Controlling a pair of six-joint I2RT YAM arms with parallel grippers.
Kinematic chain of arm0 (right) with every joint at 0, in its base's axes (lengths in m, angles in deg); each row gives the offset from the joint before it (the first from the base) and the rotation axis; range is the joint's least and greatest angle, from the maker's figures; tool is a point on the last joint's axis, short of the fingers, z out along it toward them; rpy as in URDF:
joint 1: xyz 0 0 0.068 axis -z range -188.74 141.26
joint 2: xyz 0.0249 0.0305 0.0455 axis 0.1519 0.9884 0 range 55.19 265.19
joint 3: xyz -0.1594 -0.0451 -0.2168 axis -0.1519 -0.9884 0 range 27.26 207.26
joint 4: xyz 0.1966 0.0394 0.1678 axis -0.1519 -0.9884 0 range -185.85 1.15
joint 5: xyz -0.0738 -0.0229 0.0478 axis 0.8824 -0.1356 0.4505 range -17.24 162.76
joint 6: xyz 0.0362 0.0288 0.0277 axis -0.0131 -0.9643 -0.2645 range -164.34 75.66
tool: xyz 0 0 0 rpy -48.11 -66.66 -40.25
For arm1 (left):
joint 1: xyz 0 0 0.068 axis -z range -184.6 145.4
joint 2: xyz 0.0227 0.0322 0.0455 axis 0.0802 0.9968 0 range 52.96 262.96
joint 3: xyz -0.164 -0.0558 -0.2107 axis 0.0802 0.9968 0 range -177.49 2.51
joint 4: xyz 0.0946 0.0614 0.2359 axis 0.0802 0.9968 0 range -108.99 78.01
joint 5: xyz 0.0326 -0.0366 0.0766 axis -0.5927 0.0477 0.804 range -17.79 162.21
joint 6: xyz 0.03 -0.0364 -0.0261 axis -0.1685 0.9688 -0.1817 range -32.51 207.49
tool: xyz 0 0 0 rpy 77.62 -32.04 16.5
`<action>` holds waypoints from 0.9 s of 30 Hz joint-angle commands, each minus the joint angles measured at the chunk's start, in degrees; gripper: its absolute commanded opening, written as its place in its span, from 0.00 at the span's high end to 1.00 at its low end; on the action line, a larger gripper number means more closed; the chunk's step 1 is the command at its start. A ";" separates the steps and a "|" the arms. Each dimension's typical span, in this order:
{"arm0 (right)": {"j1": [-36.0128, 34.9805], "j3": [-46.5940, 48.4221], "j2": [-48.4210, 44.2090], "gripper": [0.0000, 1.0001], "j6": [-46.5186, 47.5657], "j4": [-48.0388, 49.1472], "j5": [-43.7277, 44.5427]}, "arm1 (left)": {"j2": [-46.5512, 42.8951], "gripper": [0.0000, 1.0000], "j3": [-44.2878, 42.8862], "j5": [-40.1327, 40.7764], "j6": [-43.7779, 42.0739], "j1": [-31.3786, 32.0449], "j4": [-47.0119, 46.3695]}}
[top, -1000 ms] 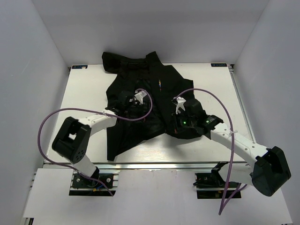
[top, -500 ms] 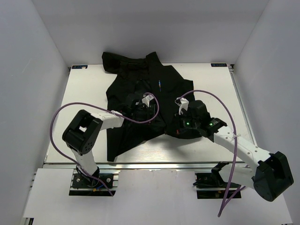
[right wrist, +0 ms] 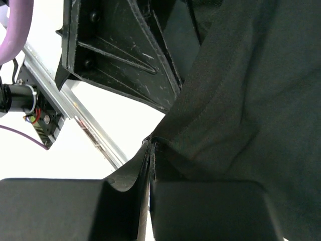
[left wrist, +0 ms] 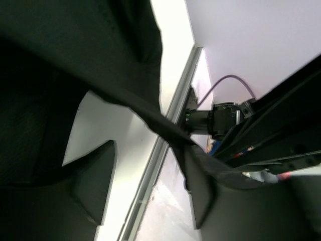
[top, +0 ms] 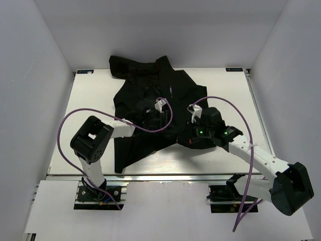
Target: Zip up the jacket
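Black jacket [top: 135,93] spread on the bench [top: 90,100] beneath both claws. Wrist views alone reveal grips: right claw [right wrist: 150,183] clamped on its edge; left claw [left wrist: 149,150] parted, hem crossing its tips.

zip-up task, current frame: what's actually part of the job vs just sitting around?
In the job:
- jacket, black, spread on the table
- right gripper, shut on a jacket edge
- left gripper, open, a strip of fabric running across it

Just there:
- table
- purple cables looping off the arms
- white walls
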State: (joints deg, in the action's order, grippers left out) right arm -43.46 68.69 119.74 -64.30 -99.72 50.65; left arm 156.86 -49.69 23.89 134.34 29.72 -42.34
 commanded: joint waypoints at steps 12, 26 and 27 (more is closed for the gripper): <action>2.29 -1.26 -1.63 1.00 -2.09 3.05 -0.39 | 1.57 0.86 -2.29 -4.59 1.05 1.97 -7.84; 7.39 -3.46 0.22 1.00 -2.80 4.62 -5.65 | -3.18 1.00 2.81 -5.02 2.01 2.24 -15.92; 7.39 -3.46 0.92 1.00 -2.71 5.33 -6.19 | -3.09 1.00 2.90 -5.30 2.54 2.32 -16.80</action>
State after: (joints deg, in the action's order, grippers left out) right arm -36.46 64.91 119.66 -68.09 -98.72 47.99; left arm 157.21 -46.96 21.90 136.24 31.36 -54.19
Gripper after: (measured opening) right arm 0.011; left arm 0.009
